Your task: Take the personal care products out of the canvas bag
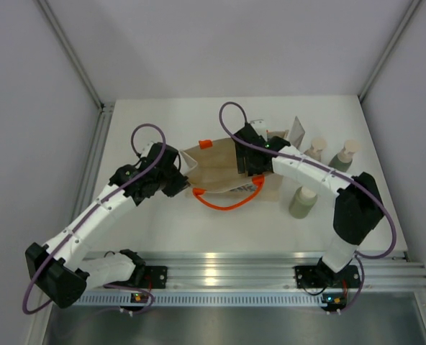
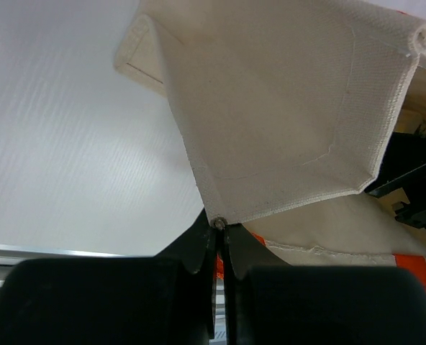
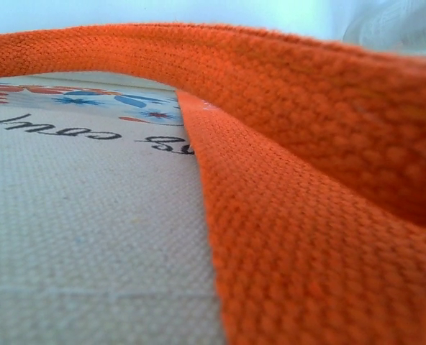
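Note:
The beige canvas bag (image 1: 216,172) lies on the white table with its orange handle (image 1: 227,203) looped toward me. My left gripper (image 1: 182,180) is shut on the bag's left corner, which shows in the left wrist view (image 2: 220,223). My right gripper (image 1: 250,167) is at the bag's right side. Its wrist view is filled by the canvas (image 3: 76,215) and the orange handle (image 3: 306,180), and its fingers are hidden. A tan bottle (image 1: 315,149), a grey-green bottle (image 1: 346,154) and a sage bottle (image 1: 303,201) stand right of the bag. I cannot make out the jar.
The table (image 1: 162,223) is walled by pale panels on the left, right and back. An aluminium rail (image 1: 220,277) with both arm bases runs along the near edge. The bottles stand close to my right forearm.

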You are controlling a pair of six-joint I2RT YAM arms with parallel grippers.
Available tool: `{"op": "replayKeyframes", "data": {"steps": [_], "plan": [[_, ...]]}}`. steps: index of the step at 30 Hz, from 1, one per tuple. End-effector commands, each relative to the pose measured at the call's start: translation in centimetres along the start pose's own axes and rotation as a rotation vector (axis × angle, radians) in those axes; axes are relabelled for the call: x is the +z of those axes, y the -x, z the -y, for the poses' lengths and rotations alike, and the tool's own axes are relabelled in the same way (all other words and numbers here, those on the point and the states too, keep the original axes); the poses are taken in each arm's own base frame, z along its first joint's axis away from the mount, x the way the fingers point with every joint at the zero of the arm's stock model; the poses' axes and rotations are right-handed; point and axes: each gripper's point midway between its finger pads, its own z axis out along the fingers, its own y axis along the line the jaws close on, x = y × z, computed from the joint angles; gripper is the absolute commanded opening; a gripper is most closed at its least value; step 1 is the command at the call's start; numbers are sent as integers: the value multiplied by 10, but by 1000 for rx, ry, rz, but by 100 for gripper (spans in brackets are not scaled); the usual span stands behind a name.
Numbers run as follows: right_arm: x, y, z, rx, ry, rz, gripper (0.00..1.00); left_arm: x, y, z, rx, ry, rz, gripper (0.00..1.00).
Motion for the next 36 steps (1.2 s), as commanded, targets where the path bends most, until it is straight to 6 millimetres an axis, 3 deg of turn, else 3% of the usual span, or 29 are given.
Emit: {"op": "replayKeyframes", "data": {"steps": [1,3,5,6,17,36], "plan": [[-2,10,9,18,1,45,35,-6,7,13,9,-32,21,0],[-3,11,9,14,12,52,19,-5,7,13,10,-29,20,0],[-8,16,9,9,23,68,11,-5,8,15,8,-32,24,0],[-9,18,7,-11,38,72,0,-6,9,15,8,-32,25,0],[-53,56,-26,-103,311,205,0,-7,11,19,-5,-39,33,0],[-105,84,-42,-249,416,323,0,-9,14,21,-14,-42,47,0]]}}
